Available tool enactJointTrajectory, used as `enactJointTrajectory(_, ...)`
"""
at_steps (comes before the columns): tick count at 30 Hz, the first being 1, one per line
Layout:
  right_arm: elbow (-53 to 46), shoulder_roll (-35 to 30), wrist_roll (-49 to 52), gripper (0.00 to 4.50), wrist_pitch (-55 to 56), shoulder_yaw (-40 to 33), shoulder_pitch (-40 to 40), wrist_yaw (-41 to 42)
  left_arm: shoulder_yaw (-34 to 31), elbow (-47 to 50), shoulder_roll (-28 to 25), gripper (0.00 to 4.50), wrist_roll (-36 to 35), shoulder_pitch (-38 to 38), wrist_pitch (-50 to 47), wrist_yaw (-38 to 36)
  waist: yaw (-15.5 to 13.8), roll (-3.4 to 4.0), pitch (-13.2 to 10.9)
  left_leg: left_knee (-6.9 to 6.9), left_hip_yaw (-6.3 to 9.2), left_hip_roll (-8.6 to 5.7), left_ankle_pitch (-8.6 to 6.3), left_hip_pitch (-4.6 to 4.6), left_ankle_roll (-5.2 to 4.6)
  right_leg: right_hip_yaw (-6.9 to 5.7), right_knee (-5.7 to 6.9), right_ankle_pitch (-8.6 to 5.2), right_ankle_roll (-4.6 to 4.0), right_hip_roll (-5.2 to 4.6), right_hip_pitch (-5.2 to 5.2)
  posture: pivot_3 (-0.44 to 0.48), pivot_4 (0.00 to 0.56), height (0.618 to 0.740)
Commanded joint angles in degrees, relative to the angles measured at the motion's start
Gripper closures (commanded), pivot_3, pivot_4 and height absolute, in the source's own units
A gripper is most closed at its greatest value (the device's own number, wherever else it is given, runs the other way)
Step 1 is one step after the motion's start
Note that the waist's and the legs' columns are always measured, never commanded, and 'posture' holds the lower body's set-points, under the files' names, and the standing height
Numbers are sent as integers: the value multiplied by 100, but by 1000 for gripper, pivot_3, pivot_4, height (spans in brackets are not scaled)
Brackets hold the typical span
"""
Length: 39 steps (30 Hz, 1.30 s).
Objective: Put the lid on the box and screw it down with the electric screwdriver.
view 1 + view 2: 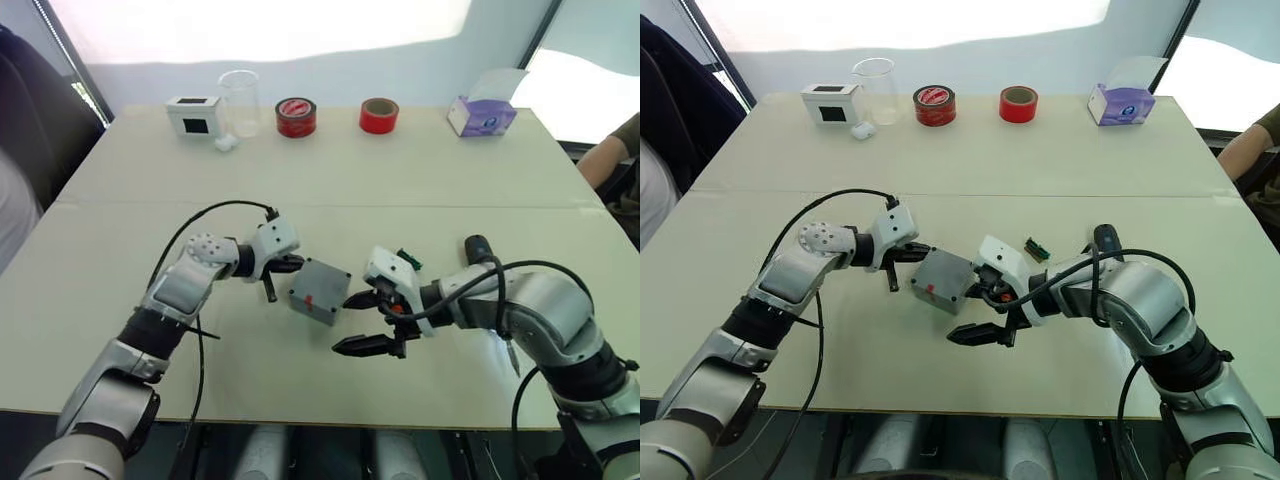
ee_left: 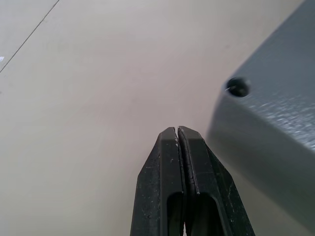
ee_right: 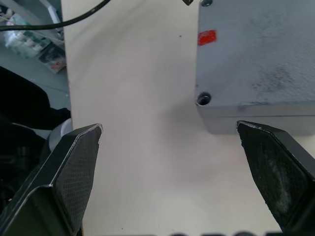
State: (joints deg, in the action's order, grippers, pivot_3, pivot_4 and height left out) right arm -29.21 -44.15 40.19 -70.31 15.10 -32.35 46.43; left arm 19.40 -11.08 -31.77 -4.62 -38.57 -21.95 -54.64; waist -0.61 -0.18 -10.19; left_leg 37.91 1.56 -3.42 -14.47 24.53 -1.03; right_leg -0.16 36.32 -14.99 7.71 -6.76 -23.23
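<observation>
Sitting mid-table, box (image 1: 320, 291) between closed left gripper (image 1: 272, 281) and spread right gripper (image 1: 364, 322).

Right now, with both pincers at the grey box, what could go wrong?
1. The left pincer is shut and sits at the box's edge; nudging it could slide the box out of position.
2. The right pincer is open with one finger at the box's corner; closing from here may clip the corner and twist the box instead of gripping it.
3. A black cable loops over the table near the left arm and could snag.
</observation>
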Motion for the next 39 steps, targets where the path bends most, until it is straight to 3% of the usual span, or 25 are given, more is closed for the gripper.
enactJointTrajectory(1, -63, -556, -448, 18, 594, -87, -94, 231, -280, 470, -485, 4500, 75, 218, -31, -157, 4, 0, 0, 0, 0, 0, 0, 0, 0, 0, 0, 0, 0, 0, 0, 0, 150, 740)
enactJointTrajectory(8, 1095, -551, -1768, 18, 2305, 604, -324, 591, -410, 2427, -1248, 4500, -481, 1358, -1002, -683, 59, 0, 0, -2, -3, 5, 0, 1, 0, 3, 0, 0, 0, 2, -2, 0, 150, 740)
enactJointTrajectory(13, 1884, -228, -2315, 18, 3234, 934, -580, 1096, -422, 3220, -1247, 4500, -810, 1776, -1629, -584, 24, 0, 0, -1, -3, 4, 0, 1, 0, 3, 0, 0, 0, 1, 0, 0, 150, 740)
enactJointTrajectory(19, 2166, 77, -2557, 18, 3700, 1047, -720, 1569, -343, 3094, -941, 4500, -741, 1708, -1737, -204, 1, 1, 0, 0, -2, 4, 0, 0, 1, 1, 1, 0, 0, 3, 1, 0, 150, 740)
enactJointTrajectory(25, 1581, 119, -2264, 18, 3172, 943, -541, 1973, -399, 2002, -362, 4500, -405, 1231, -1271, 352, -9, -1, -1, 6, 1, 2, 1, -2, 2, -1, 6, 0, 0, 5, 5, 0, 150, 740)
enactJointTrajectory(39, 505, 101, -2049, 18, 2127, 471, 63, 1325, -357, 1956, -348, 4500, -511, 1030, -1227, 142, -10, -1, -1, 6, 2, 2, 1, -1, 3, 1, 6, 0, -1, 2, 3, 0, 150, 740)
